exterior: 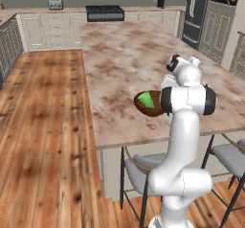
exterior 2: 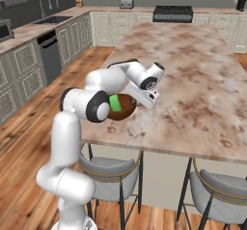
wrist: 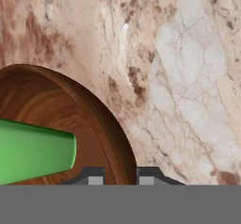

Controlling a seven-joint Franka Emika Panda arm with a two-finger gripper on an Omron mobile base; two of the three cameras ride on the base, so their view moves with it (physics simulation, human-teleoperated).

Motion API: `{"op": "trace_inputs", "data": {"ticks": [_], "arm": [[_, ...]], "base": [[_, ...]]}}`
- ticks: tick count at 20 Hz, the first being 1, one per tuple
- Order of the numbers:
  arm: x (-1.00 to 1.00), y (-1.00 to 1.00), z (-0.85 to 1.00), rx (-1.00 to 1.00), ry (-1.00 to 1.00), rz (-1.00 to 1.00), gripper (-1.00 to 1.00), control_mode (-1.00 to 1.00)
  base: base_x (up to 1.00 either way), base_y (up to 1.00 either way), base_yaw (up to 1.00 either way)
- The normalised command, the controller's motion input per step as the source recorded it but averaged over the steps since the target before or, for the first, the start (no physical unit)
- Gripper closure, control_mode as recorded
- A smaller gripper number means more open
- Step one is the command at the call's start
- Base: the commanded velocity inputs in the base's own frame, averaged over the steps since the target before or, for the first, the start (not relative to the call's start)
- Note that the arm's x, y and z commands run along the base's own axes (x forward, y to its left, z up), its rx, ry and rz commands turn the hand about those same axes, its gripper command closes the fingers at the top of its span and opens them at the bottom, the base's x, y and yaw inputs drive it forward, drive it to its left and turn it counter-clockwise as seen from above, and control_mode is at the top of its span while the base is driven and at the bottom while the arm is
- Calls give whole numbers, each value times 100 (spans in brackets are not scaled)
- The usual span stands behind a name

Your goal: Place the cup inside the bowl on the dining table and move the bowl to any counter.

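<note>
Fingers (wrist: 95, 176) nearly closed, pinching the bowl's (wrist: 56, 105) rim.

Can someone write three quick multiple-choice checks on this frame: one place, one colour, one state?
1. Where is the cup?
A. Inside the bowl
B. On a stool
C. On the floor

2. What colour is the cup?
A. Red
B. Green
C. Blue

3. How does the gripper stand?
A. High above the table, wide open
B. Fingers astride the bowl's rim, one inside, one outside
C. Closed round the cup

Key: 1 A, the cup lies on its side in the brown bowl; 2 B, bright green in all views; 3 B, the hand view shows the rim running between the two fingertips.
</note>
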Motion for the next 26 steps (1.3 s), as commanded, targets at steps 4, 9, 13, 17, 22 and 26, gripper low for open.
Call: {"op": "trace_inputs", "data": {"ticks": [4,9,13,17,22,26], "arm": [[0,-3,31,14,0,-6,100,-100],[0,0,37,10,0,-4,100,-100],[0,-1,34,4,0,-1,100,-100],[0,0,19,0,0,0,100,-100],[0,0,19,0,0,0,100,-100],[-3,0,30,0,0,0,100,-100]], "base": [[0,0,0],[0,0,0],[0,0,0],[0,0,0],[0,0,0],[0,0,0]]}}
